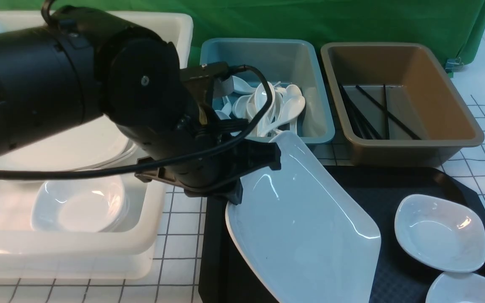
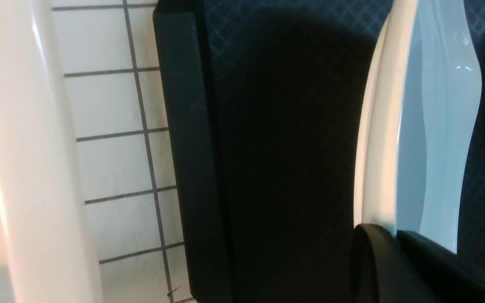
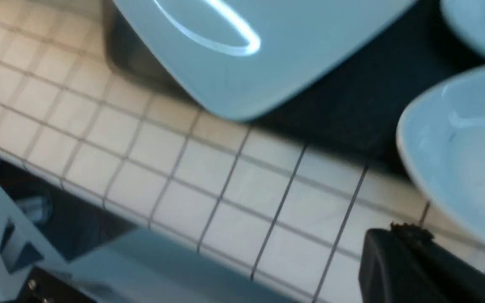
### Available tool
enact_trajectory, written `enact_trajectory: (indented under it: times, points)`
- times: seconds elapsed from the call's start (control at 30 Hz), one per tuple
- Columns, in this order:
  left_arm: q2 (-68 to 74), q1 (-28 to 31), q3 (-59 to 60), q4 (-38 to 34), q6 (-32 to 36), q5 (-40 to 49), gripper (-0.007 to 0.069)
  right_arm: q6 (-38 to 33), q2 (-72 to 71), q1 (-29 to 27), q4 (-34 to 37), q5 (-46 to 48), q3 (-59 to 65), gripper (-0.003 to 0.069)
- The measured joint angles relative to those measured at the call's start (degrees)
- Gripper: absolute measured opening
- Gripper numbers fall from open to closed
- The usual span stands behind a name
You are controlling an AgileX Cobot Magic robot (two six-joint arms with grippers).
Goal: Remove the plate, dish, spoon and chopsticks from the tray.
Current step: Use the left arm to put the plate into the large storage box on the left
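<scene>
Pinching the plate (image 1: 305,219) by its rim, the left hand (image 1: 253,176) holds it tilted.

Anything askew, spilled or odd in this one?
The plate sits steeply tilted over the tray, its raised edge pinched in the left gripper. That looks like a deliberate lift rather than a mishap. Nothing is spilled or visibly damaged.
</scene>
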Motion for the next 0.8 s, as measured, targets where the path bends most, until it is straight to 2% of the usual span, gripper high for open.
enact_trajectory:
  times: [0.17, 0.3, 0.6, 0.8]
  points:
    - [0.0, 0.0, 0.0, -0.6, 0.7, 0.9, 0.0009, -2.0, 12.9, 0.0, 6.9, -8.5, 5.0, 0.003]
    - [0.0, 0.0, 0.0, -1.2, 1.8, 0.9, 0.0009, -2.3, 23.5, 0.0, 9.7, -16.3, 5.1, 0.003]
    - [0.0, 0.0, 0.0, -1.8, 3.1, 0.9, 0.0009, -2.3, 43.3, 0.0, 12.3, -29.8, 5.1, 0.003]
    - [0.0, 0.0, 0.0, -3.4, 3.8, 0.9, 0.0009, -2.3, 50.7, 0.0, 15.7, -38.1, 5.2, 0.003]
